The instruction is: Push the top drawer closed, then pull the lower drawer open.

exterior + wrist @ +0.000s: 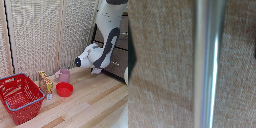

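Observation:
In the wrist view a slim silver bar handle (207, 65) runs across the whole picture, very close and blurred, in front of a brown drawer front (158, 75). My gripper (192, 50) is open. Its dark fingers (130, 55) show only at the two side edges, and the bar lies between them. In the exterior view the dark-brown dresser stands at the exterior view's right. The arm's white wrist (93, 56) reaches to it at the height of the lower drawer (118, 65). The top drawer (123, 42) is mostly hidden behind the arm. The fingers themselves are hidden there.
On the wooden floor stand a red basket (20, 96), a red bowl (64, 89), a pink mug (64, 75) and a yellow-orange box (45, 80), all at the exterior view's left of the arm. A slatted folding screen (45, 35) stands behind them.

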### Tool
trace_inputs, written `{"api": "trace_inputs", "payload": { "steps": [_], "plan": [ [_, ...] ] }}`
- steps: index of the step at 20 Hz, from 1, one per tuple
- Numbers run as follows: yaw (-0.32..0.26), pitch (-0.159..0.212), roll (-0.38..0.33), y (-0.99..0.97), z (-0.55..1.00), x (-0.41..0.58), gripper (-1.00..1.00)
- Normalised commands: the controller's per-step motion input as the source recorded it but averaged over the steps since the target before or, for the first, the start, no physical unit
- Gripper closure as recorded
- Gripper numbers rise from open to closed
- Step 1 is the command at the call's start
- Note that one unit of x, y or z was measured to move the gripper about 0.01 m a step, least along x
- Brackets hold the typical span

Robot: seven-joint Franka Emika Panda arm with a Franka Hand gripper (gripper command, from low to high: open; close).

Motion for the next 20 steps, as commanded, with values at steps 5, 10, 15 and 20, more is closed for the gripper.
{"api": "trace_inputs", "payload": {
  "steps": [5,10,15,20],
  "plan": [
    [0.163,0.083,-0.119,-0.17,0.00,-0.018,1.00],
    [0.151,0.046,-0.043,-0.13,0.00,-0.031,1.00],
    [0.090,-0.016,0.051,0.25,-0.09,0.000,1.00],
    [0.091,-0.058,0.186,0.47,-0.02,0.037,1.00]
  ]
}}
